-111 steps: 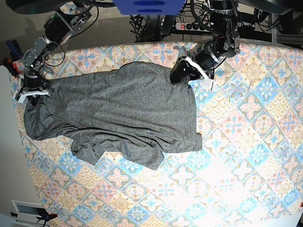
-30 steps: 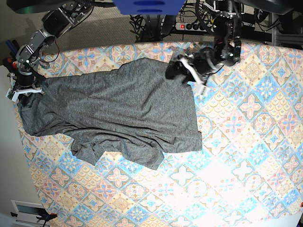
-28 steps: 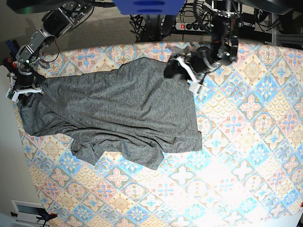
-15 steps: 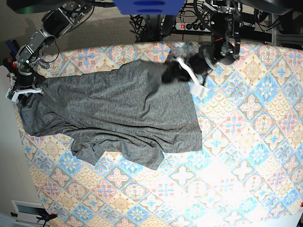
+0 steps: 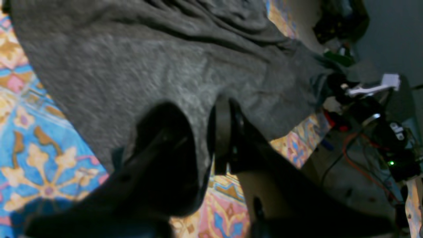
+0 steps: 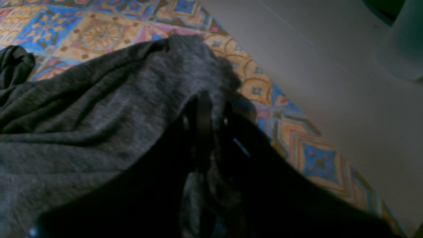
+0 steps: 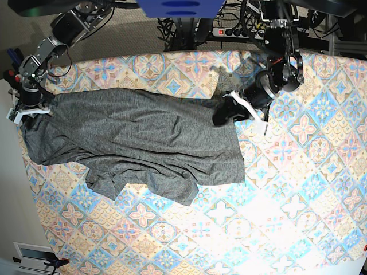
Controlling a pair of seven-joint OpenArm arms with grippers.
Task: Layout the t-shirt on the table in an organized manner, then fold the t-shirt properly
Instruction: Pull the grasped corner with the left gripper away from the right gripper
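The t-shirt (image 7: 132, 143) lay spread but rumpled across the bench (image 7: 298, 189), its lower hem bunched. The left hand (image 7: 226, 113) gripped fabric at the shirt's upper corner nearest the bench's middle; the right hand (image 7: 31, 109) was clamped on the opposite corner, at the bench edge. The cloth appeared thin, light and limp, likely to sag and crease between holds, so corners and hems seemed the best grip points. No brand, label or legible writing was visible on the shirt or elsewhere.
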